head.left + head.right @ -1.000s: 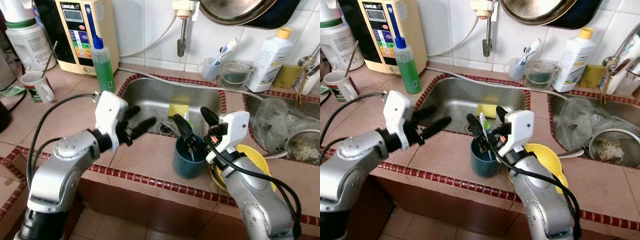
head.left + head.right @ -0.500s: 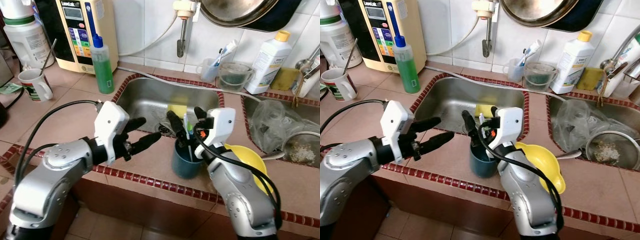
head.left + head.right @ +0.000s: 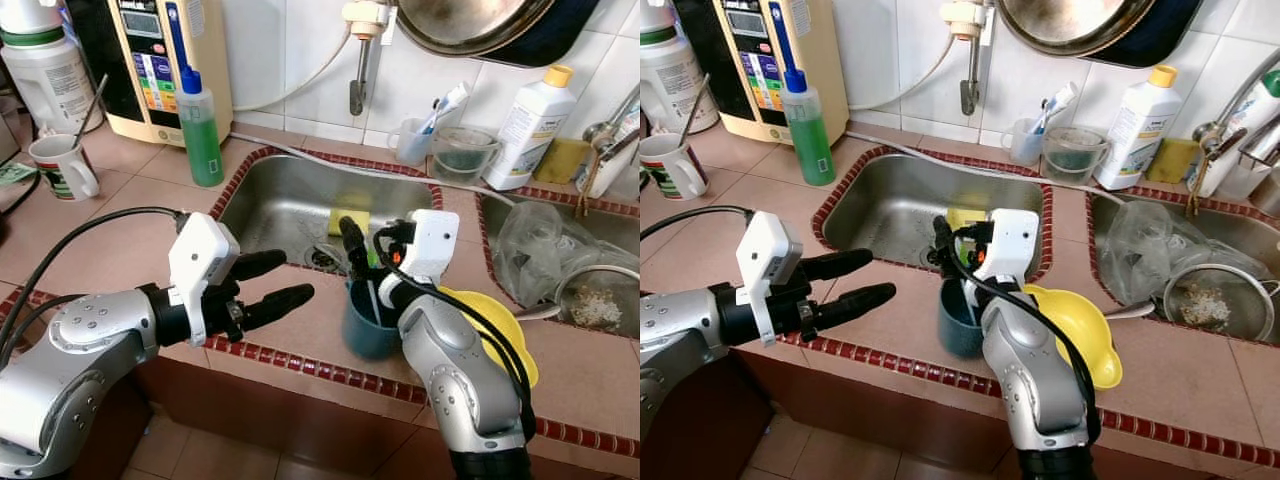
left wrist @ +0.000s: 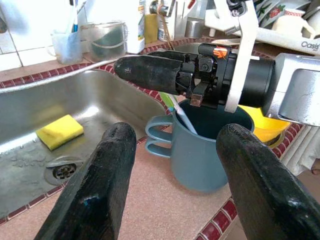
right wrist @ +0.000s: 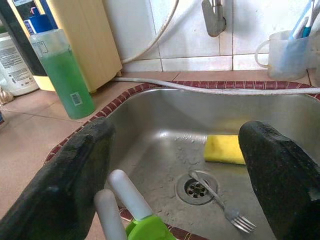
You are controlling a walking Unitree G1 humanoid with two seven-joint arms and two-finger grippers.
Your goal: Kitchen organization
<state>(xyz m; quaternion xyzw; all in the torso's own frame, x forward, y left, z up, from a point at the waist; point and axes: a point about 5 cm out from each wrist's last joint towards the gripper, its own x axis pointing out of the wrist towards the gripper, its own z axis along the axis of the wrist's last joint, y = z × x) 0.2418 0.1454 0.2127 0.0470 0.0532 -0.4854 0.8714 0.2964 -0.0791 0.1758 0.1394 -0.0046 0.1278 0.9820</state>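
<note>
The blue mug (image 3: 368, 320) stands upright on the counter edge before the sink (image 3: 290, 195), handle toward the sink. Right gripper (image 5: 175, 165) spread wide above its rim; left gripper wide, beside it.

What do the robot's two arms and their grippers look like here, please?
Both arms are rounded silver metal shells with black joints. Each ends in a white boxy wrist housing carrying two long, matte black, rough-textured fingers: left gripper, right gripper. Black cables loop from forearm to wrist on each arm. The right gripper's black collar bears a small orange mark.
</note>
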